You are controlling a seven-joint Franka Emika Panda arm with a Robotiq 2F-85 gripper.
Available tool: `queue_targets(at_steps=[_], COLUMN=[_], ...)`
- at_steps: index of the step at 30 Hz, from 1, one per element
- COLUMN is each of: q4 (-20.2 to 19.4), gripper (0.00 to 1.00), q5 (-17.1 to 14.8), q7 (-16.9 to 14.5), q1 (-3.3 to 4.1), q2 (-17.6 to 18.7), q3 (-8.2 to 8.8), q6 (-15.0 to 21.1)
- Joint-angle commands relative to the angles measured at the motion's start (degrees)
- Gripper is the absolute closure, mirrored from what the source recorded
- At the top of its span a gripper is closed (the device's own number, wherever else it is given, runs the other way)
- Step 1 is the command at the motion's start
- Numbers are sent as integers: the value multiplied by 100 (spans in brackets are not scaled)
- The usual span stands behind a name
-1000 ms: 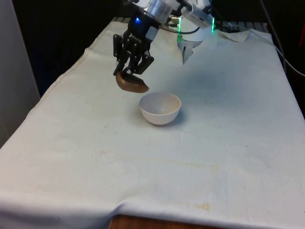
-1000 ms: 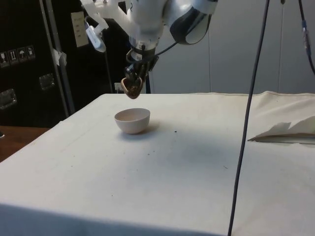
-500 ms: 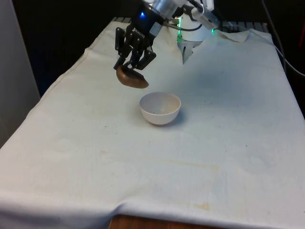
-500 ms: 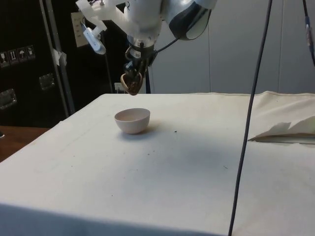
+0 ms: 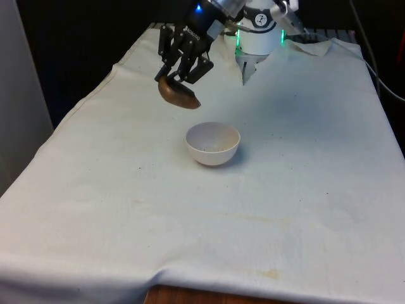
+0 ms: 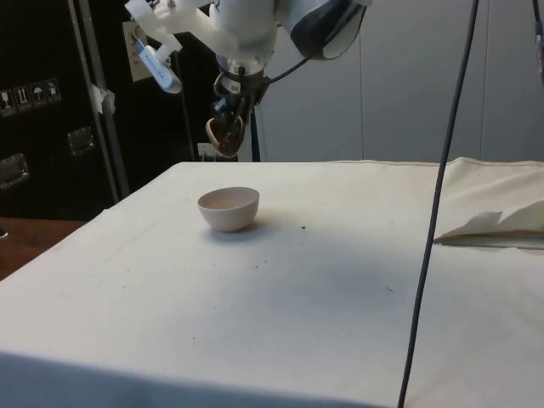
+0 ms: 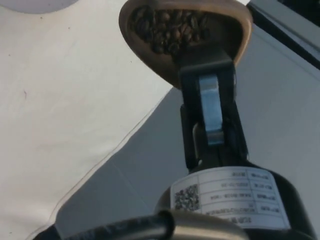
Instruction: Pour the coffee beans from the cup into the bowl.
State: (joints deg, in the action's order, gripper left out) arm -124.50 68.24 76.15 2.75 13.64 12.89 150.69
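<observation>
White cloth (image 5: 285, 209) covers the whole table, with a few dark specks scattered over it and a folded-back flap at the far end near the robot's base. Black curtains hang behind in the front view, and dark cabinets stand behind the table in the side view, where a black cable (image 6: 433, 221) hangs down across the frame.

Near the middle of the table sits a small white bowl (image 5: 212, 144), upright, with a thin scatter of dark bits on its inner floor. In the side view the same bowl (image 6: 229, 208) stands alone on the cloth, with nothing touching it.

Above the bowl and towards the front view's left, the black hand (image 5: 179, 75) hangs in the air, closed on the rim of a brown cup (image 5: 178, 95). The cup is held well clear of the table and apart from the bowl, tilted with its rounded underside facing the front camera. In the side view the hand (image 6: 228, 127) holds the cup (image 6: 224, 139) above and just behind the bowl.

In the wrist view the hand (image 7: 207, 55) pinches the cup's wall, one finger (image 7: 210, 107) lying against its inside. Coffee beans (image 7: 167, 30) lie heaped inside the cup (image 7: 240, 35).
</observation>
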Motion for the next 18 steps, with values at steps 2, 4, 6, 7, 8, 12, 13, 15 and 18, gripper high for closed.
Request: queue_targets(at_steps=[2,4,6,7,8,12,13,15,18], q4=[-23,-34,-57,-57,-69,-86,-97,-115,-172], gripper=[95,95,95,95,95,95,95,95,95], q5=[241,281,395,395,464,464,647,756,985], q7=[252,298,435,435,516,533,733,865,1146], q1=[52,52,46,46,46,0,46,46,40], q2=[-103,-120,-166,-166,-195,-178,-241,-258,-275], q3=[-11,-34,-103,-103,-143,-252,-246,-298,-384], q6=[-86,-115,-195,-195,-252,-332,-372,-435,-544])
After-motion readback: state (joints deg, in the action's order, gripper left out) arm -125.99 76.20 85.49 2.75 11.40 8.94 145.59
